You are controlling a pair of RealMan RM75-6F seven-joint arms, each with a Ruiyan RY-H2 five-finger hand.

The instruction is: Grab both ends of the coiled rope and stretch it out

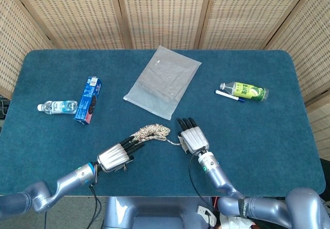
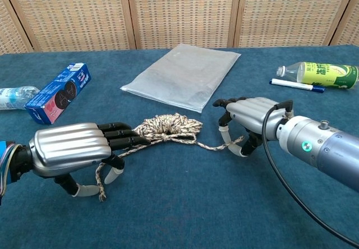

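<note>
The coiled rope (image 1: pixel 150 132) (image 2: pixel 168 127) lies on the blue table near the middle. Its right tail runs to my right hand (image 1: pixel 192 137) (image 2: pixel 249 117), whose fingers curl down around that end and pinch it against the thumb. Its left tail (image 2: pixel 101 177) trails toward the front and passes under my left hand (image 1: pixel 116 157) (image 2: pixel 76 148). That hand hovers low over the tail with its fingers stretched out toward the coil and its thumb apart below, holding nothing.
A clear plastic bag (image 1: pixel 163 81) lies behind the coil. A blue cookie box (image 1: pixel 88 99) and a small water bottle (image 1: pixel 56 107) sit at the left. A green bottle (image 1: pixel 248 91) and a pen (image 1: pixel 229 96) sit at the right.
</note>
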